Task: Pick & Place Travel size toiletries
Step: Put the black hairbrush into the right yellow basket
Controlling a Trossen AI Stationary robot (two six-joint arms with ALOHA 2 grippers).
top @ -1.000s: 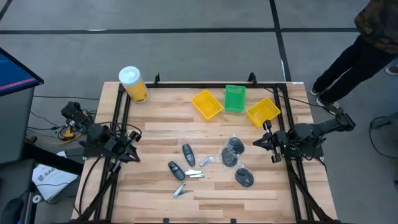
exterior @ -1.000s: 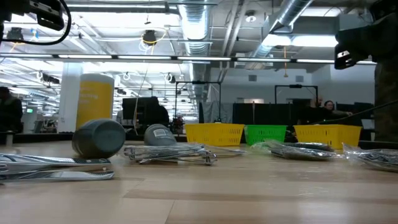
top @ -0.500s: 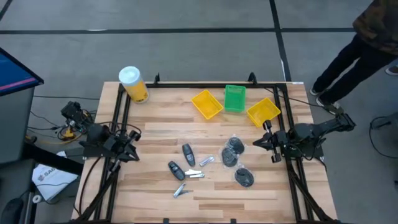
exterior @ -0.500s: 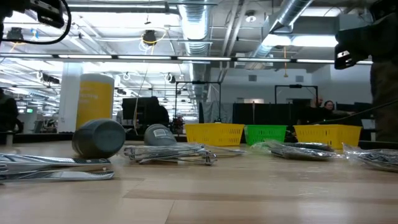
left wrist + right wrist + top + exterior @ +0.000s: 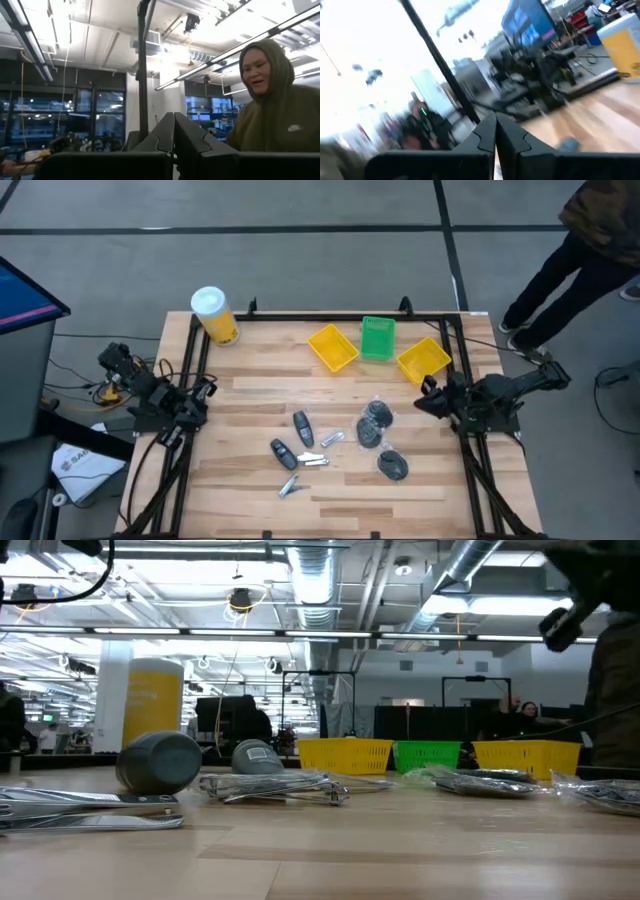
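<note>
On the wooden table [image 5: 250, 500] toiletries [image 5: 300, 442] lie scattered; left claw [image 5: 174, 131] and right claw [image 5: 495, 131] are both clenched.

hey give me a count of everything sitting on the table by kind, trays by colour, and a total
Yellow trays: 2
Green tray: 1
Yellow canister with white lid: 1
Dark grey oblong pieces: 2
Round dark discs: 3
Silver clippers: 4
Total: 13
</note>
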